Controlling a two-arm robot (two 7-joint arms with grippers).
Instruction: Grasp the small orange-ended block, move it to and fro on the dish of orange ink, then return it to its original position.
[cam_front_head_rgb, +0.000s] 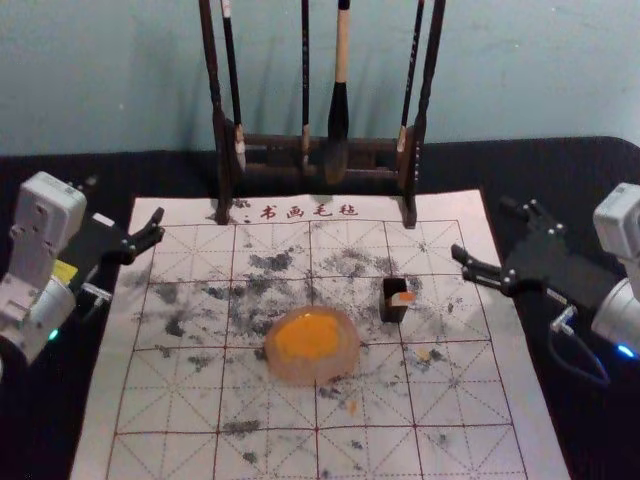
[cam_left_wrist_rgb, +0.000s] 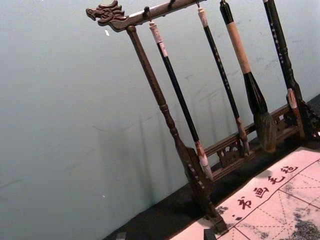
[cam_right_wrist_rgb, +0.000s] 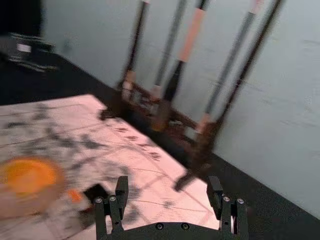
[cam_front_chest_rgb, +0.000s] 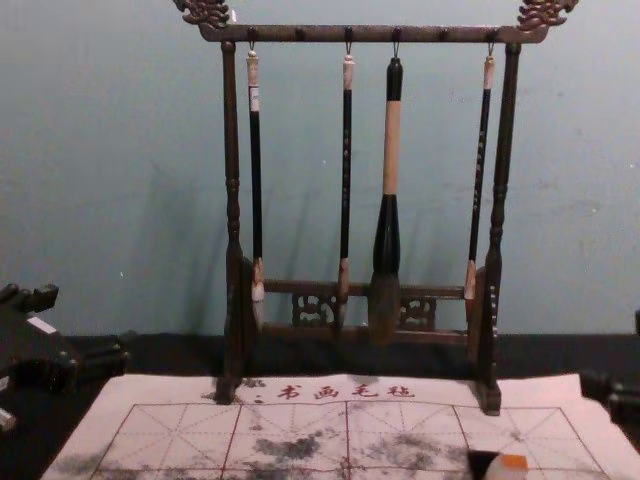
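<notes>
Flanking the gridded mat (cam_front_head_rgb: 180, 405), bluish wall (cam_front_head_rgb: 520, 80) behind: left gripper (cam_front_head_rgb: 159, 225), right gripper (cam_front_head_rgb: 479, 227), fingers apart.

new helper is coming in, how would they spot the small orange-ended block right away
Find the gridded white mat in front of the brush rack. On it, just right of the round ink dish, stands a small black holder. The block is at that holder: pale, orange-ended and far smaller than the dish.

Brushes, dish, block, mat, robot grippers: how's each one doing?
Brushes, hanging on the rack
Dish, holding orange ink
Orange-ended block, resting at black holder, ungripped
Mat, spread out, smudged
Left gripper, open, empty, at head view's left
Right gripper, open, empty, at head view's right
</notes>
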